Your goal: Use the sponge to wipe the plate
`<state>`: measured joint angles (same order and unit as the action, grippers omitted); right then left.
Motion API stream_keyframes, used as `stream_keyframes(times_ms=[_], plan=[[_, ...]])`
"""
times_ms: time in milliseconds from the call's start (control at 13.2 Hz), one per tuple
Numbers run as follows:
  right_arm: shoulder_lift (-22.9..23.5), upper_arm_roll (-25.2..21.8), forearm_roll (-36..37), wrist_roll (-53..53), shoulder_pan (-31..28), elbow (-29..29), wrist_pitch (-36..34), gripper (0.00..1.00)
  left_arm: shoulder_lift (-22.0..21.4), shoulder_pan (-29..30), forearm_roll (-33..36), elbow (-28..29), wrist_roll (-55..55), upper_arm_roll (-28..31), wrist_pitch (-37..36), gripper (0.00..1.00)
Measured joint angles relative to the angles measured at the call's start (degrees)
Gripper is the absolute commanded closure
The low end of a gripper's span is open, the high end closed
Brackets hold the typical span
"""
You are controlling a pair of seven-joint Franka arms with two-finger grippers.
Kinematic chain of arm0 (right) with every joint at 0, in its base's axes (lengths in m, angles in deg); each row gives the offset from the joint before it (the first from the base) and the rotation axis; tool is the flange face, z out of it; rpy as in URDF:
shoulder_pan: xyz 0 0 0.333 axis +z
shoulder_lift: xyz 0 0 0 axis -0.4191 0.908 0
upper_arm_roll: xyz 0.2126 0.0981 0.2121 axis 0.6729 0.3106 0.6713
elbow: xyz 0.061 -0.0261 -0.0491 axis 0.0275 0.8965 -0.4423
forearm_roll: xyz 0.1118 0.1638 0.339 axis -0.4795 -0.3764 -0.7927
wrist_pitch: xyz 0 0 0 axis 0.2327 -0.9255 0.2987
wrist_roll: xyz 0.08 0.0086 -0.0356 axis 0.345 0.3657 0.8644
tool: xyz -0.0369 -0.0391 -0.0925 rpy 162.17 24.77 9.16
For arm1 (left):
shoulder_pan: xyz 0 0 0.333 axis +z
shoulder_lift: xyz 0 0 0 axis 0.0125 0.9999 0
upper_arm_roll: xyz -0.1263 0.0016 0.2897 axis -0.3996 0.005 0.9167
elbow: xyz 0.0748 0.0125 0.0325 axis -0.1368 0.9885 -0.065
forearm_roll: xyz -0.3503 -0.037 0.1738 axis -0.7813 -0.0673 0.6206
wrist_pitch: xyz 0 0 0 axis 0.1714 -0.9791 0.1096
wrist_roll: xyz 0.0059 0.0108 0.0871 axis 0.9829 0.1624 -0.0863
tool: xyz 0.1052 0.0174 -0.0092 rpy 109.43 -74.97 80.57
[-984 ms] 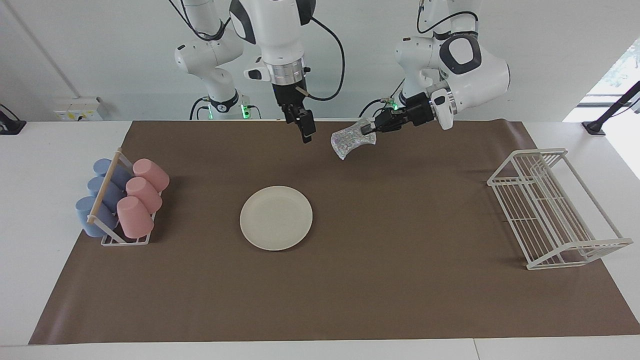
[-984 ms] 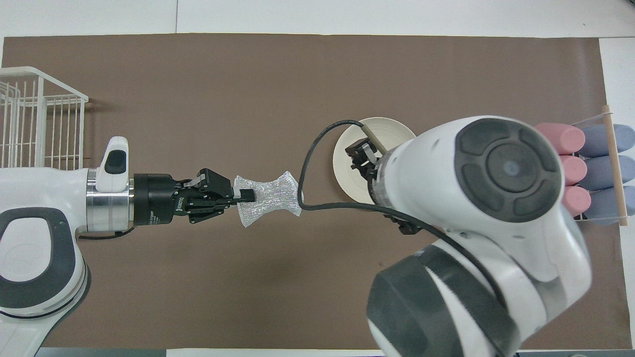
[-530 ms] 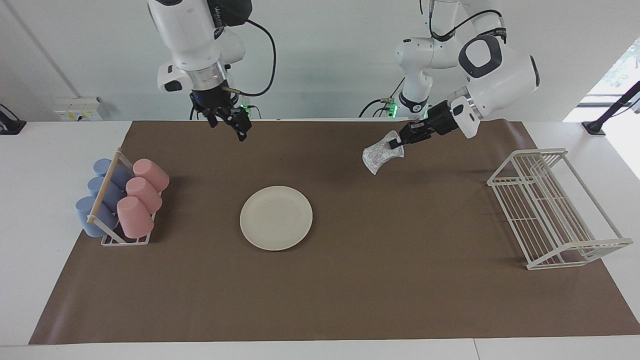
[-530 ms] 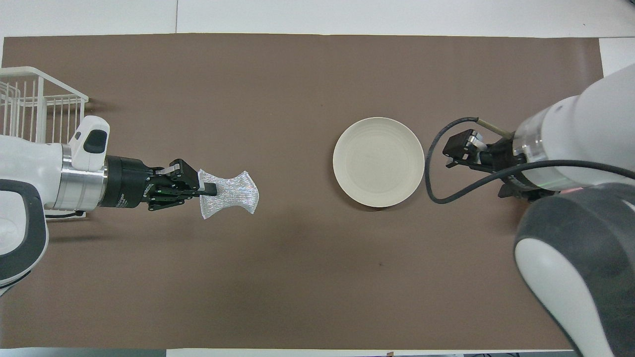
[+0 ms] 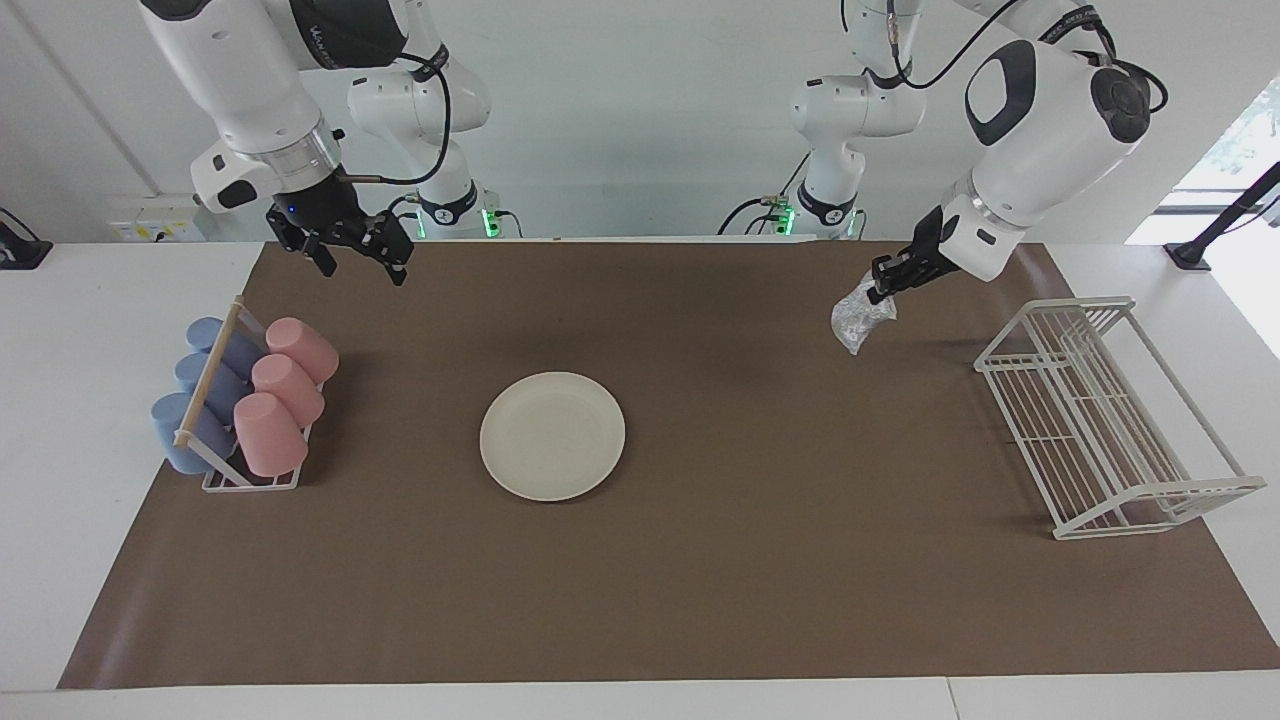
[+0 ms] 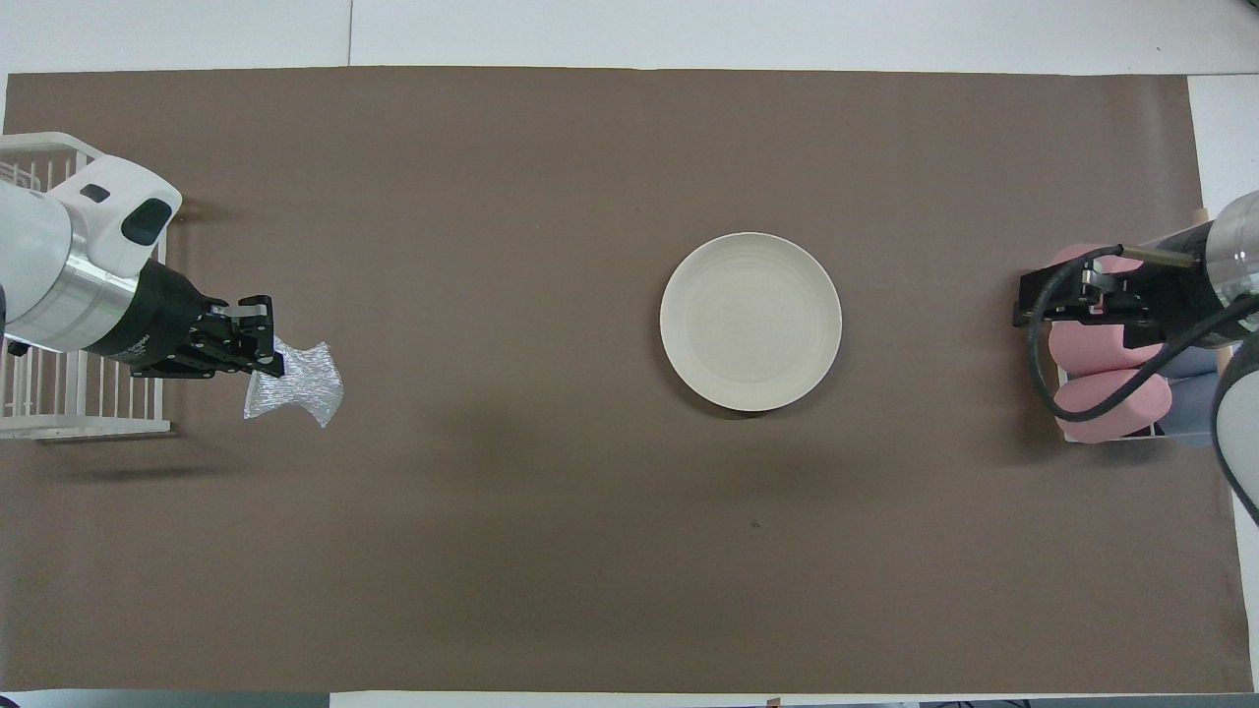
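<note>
Cream plate (image 5: 552,435) lies bare mid-table, untouched. Left tool (image 5: 882,288) clamped on sponge (image 5: 858,318), up in the air near the wire rack (image 5: 1100,420). Right tool (image 5: 355,250), fingers apart, over the cups (image 5: 285,385). Wiping seemingly unstarted.

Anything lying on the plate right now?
Nothing: the plate shows a bare cream face in both views. The sponge hangs from the left gripper over the mat near the wire rack. The plate's underside is hidden.

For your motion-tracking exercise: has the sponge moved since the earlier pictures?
Yes. Held by the left gripper, the sponge has travelled away from the plate toward the white wire rack, at the left arm's end.
</note>
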<state>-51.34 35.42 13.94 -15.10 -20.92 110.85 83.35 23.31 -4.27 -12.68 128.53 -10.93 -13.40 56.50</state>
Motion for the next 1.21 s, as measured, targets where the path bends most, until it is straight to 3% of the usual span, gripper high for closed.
stream_keyframes(times_ms=[378, 605, 1211], plan=[[0.41, -1.73, 2.01, 11.73, -2.02, -0.31, -0.08, 0.0, 0.85, -4.64, 22.5, -2.34, -0.3, -0.82, -4.45, 1.0], [0.4, -2.13, 2.55, 12.71, -1.99, -0.57, -0.08, 0.0, 1.75, -8.23, 37.98, -2.4, -0.63, -0.98, -5.99, 1.0], [0.4, -2.33, 2.56, 13.8, -5.11, -0.57, -0.08, 0.0, 12.7, -8.81, 73.11, -2.31, -1.08, -0.65, -6.27, 1.0]])
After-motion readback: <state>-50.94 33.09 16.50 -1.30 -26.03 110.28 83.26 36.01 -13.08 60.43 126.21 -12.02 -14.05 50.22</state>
